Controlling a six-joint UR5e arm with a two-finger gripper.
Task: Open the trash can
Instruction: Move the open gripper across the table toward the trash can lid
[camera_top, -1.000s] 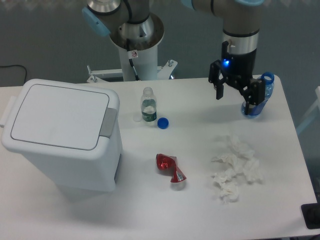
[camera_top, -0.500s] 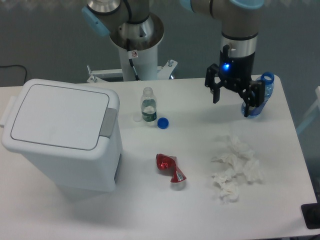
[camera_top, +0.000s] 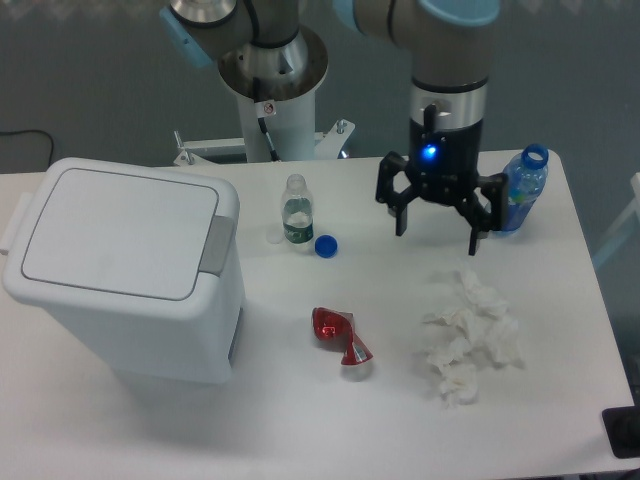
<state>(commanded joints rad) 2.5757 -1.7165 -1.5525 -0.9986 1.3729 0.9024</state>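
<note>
The trash can (camera_top: 125, 275) sits at the left end of the table (camera_top: 560, 420), lid down flat, its grey push-button tab (camera_top: 216, 245) on the right-hand edge of the lid facing the clutter. The gripper (camera_top: 437, 220) hangs over the far right part of the table with its fingers spread wide and nothing between them, well apart from the bin, so the whole job is ahead of it. From where I stand, the trouble lies in the crossing. A small clear bottle (camera_top: 296, 210) stands uncapped, with its blue cap (camera_top: 325, 245) just beside it, between the gripper and the tab; a low sweep leftward would likely tip it or send the cap skidding. The blue bottle (camera_top: 518, 190) stands just right of the open fingers, but far enough below them that a twist of the wrist would not clip it. Nearer to me lie a crumpled red wrapper (camera_top: 340, 335) and a heap of white tissue (camera_top: 468, 335), both probably safe if the arm travels high. At the bin itself, I'd guess the tab is a narrow target: with the fingers this wide, one might land on the lid instead and only press it down, and an off-centre shove could slide the light plastic can rather than release the catch.
</note>
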